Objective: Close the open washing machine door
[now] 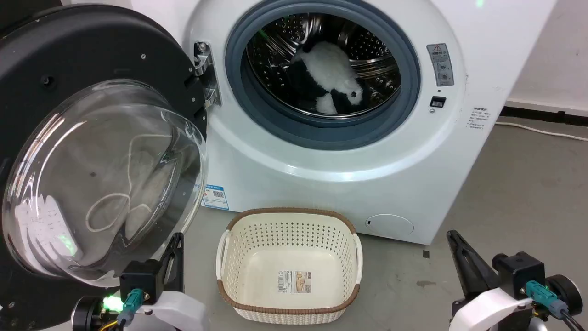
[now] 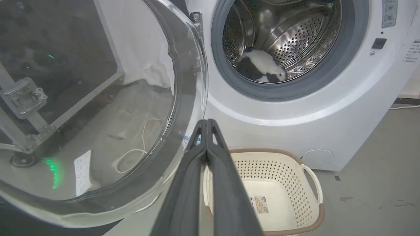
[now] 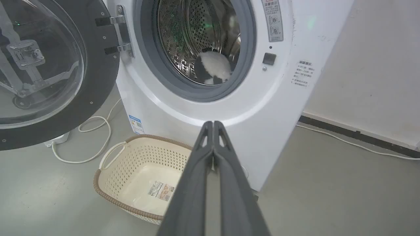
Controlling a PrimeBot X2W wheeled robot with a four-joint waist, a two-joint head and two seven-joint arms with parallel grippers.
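You face a white washing machine (image 1: 330,165); its door (image 1: 27,105) stands wide open at left, likely heavy and stiff. Push its black rim (image 1: 92,46), not the slick glass (image 1: 105,174). Your left claw (image 2: 207,122), beside it, and right claw (image 3: 213,123) are both closed, empty.

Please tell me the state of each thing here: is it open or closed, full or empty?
Door: wide open, swung to the left.
Drum: holds a plush toy.
Basket: upright, empty.
Flap: closed.
Left gripper: shut, empty.
Right gripper: shut, empty.
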